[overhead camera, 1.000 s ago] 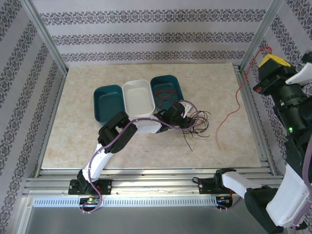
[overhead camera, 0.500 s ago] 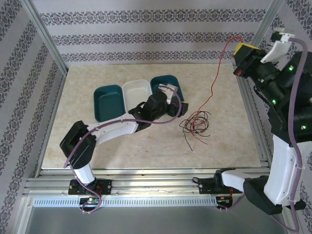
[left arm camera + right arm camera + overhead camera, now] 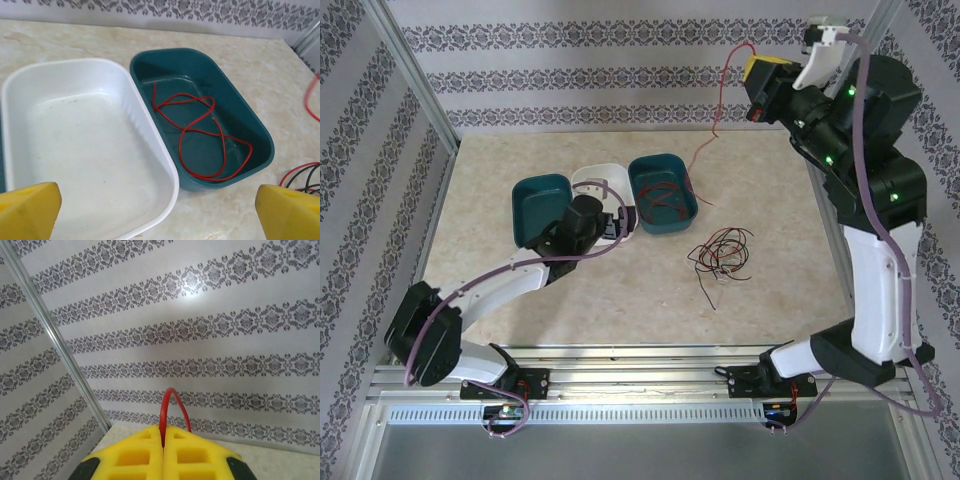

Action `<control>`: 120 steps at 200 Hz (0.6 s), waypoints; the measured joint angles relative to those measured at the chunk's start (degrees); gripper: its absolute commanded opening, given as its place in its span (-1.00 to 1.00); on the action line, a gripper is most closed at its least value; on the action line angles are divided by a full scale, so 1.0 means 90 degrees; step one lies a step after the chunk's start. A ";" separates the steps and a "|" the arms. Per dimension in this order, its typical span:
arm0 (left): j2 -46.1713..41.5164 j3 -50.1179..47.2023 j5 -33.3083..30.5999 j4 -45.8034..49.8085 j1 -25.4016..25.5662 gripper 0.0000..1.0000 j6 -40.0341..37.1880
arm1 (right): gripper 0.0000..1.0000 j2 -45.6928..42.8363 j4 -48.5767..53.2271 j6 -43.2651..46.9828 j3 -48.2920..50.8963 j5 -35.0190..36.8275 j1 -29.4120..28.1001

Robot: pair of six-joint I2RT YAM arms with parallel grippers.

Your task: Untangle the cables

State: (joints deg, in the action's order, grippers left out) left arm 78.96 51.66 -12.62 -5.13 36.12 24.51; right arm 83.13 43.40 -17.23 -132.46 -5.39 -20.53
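Two red cables lie apart from the tangle. My right claw [image 3: 163,445], raised high near the back wall, is pinched tight on the hanging red cable [image 3: 723,80], which dangles below it toward the table. My left claw [image 3: 157,220] gapes wide over the white tray [image 3: 75,150]. Ahead and to its right, the coiled red cable [image 3: 188,130] lies inside the teal tray [image 3: 250,125]. Farther to that claw's right, the tangle of cables [image 3: 720,255] sits on the tabletop [image 3: 800,290].
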 measured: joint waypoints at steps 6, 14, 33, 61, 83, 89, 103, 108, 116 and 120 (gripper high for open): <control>-0.0112 -0.0066 -0.0019 0.0000 -0.0015 0.99 -0.0002 | -1.00 0.0114 -0.0046 0.0046 -0.0087 0.0039 -0.0044; -0.0226 -0.0141 -0.0046 0.0000 -0.0029 0.99 0.0000 | -1.00 0.0257 -0.0100 0.0097 -0.0170 0.0087 -0.0087; -0.0420 -0.0287 -0.0129 0.0005 -0.0078 0.99 0.0005 | -1.00 0.0593 -0.0238 0.0189 -0.0248 0.0243 -0.0206; -0.0605 -0.0529 -0.0158 0.0005 -0.0121 0.99 0.0058 | -1.00 0.1071 -0.0333 0.0299 -0.0250 0.0420 -0.0333; -0.0699 -0.0680 -0.0160 0.0019 -0.0153 0.99 0.0119 | -1.00 0.1367 -0.0333 0.0304 -0.0233 0.0512 -0.0393; -0.0721 -0.0707 -0.0177 0.0032 -0.0155 0.99 0.0129 | -1.00 0.1423 -0.0333 0.0308 -0.0233 0.0527 -0.0410; -0.0784 -0.0753 -0.0182 0.0036 -0.0165 0.99 0.0146 | -1.00 0.1545 -0.0330 0.0323 -0.0243 0.0551 -0.0415; -0.0818 -0.0775 -0.0182 0.0039 -0.0170 0.99 0.0148 | -1.00 0.1591 -0.0330 0.0323 -0.0265 0.0559 -0.0418; -0.0879 -0.0806 -0.0182 0.0051 -0.0182 0.99 0.0153 | -1.00 0.1654 -0.0333 0.0325 -0.0301 0.0583 -0.0444; -0.0901 -0.0818 -0.0187 0.0051 -0.0187 0.99 0.0158 | -1.00 0.1676 -0.0333 0.0328 -0.0313 0.0600 -0.0444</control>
State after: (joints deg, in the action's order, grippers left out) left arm 70.85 44.29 -14.31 -4.67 34.44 25.93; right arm 98.21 40.40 -14.28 -135.28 0.01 -24.53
